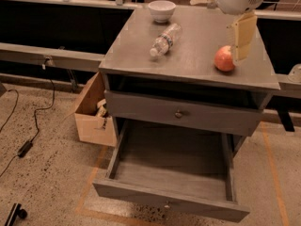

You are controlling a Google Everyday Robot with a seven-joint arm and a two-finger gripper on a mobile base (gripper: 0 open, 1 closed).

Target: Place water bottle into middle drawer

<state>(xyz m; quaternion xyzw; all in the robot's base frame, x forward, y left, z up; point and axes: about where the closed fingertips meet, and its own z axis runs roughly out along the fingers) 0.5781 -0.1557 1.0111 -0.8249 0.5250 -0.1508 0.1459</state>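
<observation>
We see the gripper hanging over the right side of the cabinet top, just above the one apple. It is fully open, and it seems to hold nothing. The single water bottle lies on its side on that top, well apart from the gripper, cap toward the front, near one white bowl. Two drawers show: the upper drawer is closed and the middle drawer pulled out.
</observation>
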